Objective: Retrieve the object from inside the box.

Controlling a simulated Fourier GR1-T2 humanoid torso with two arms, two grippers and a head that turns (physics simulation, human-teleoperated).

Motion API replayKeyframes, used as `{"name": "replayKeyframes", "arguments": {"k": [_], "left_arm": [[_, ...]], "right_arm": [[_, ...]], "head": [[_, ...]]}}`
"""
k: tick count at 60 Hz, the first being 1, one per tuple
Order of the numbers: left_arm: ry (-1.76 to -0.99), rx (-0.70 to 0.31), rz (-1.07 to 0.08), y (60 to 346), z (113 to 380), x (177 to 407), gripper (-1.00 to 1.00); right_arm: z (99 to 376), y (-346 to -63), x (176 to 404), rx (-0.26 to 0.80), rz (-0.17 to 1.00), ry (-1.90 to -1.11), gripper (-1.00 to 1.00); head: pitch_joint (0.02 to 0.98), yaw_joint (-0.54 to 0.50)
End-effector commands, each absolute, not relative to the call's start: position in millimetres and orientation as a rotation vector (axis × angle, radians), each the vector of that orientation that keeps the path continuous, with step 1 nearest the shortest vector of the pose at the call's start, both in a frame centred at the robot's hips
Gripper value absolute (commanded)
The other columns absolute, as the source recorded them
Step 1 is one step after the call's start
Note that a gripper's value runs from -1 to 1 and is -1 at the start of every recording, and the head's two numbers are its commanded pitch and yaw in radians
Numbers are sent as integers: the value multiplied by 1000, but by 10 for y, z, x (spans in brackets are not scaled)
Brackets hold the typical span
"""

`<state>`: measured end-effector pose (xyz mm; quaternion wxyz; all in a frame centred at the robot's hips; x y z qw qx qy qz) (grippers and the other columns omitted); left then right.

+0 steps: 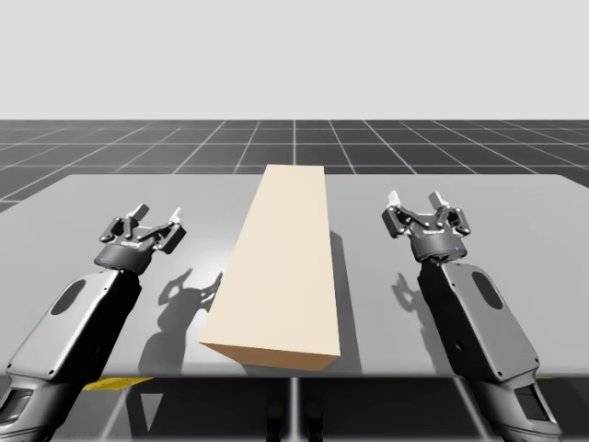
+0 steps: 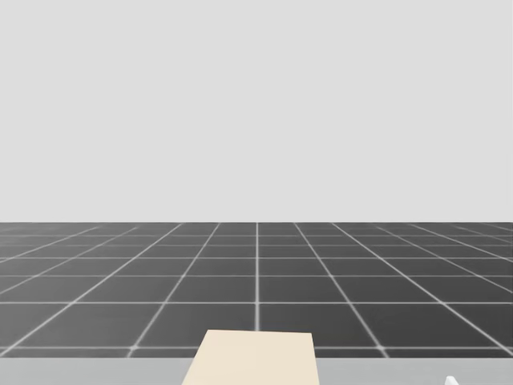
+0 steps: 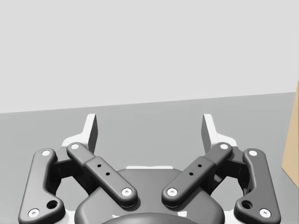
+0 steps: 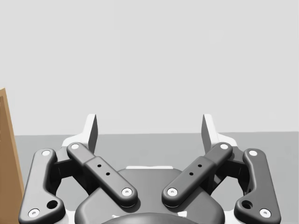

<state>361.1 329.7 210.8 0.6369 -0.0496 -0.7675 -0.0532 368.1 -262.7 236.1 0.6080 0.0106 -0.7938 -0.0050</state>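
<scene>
- The grey surface (image 1: 479, 198) carries a single thing between my two arms, and each arm comes in from the near edge on its own side.
- The box (image 1: 281, 267) is a long, pale tan block. It lies on the surface with its short end towards me and its length running away to the far edge. The top and the near end that I can see are plain and unbroken, with no flap, lid or opening in sight.
- My left hand (image 1: 158, 215) hangs above the surface, well apart from the box's left flank. Its fingers are spread wide with nothing between them. In the left wrist view the box is only a tan strip off beside the right finger.
- My right hand (image 1: 414, 199) is in the matching place on the other side, clear of the box's right flank. Its fingers are also apart and empty, and the box's edge stands off beside its left finger.
- The object is hidden. By the task it lies inside the box, so it sits between my two hands and nearer the middle than either one, behind closed walls.
- I judge the task as not yet begun. Neither hand touches the box, a way in has yet to be found or made, and the reach, the grasp and the lift-out are all left to do.
</scene>
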Motion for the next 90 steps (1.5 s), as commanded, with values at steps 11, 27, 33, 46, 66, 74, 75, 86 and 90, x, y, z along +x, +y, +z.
{"name": "replayKeyframes", "arguments": {"k": [11,27,33,46,66,74,75,86,90], "left_arm": [[-1625,-169,-184,3268,2015,3647,-1000],[-1417,-364,-579,2910,1854,3450,-1000],[-1387,-404,-709,2767,1819,3351,-1000],[-1351,-487,-904,2416,1791,3161,-1000],[-1332,-503,-968,2274,1764,3106,-1000],[-1317,-509,-982,2272,1743,3104,-1000],[-1316,-511,-983,2271,1741,3103,-1000],[-1310,-516,-1001,2253,1727,3094,-1000],[-1306,-517,-1007,2246,1722,3094,-1000]], "right_arm": [[2284,-2645,3695,98,94,-1748,-1000],[2090,-2500,3590,291,416,-1683,-1000],[2076,-2390,3478,392,514,-1685,-1000],[2056,-2089,3208,591,630,-1650,-1000],[1979,-1951,3002,644,654,-1507,-1000],[1802,-1906,3024,632,662,-1421,-1000],[1769,-1903,3034,634,660,-1405,-1000],[1623,-1835,3145,676,694,-1381,-1000],[1564,-1799,3226,675,718,-1364,-1000]], "head": [[63,0],[66,-5],[67,-5],[62,-10],[80,-24],[95,-27],[98,-28],[115,-29],[123,-30]]}}
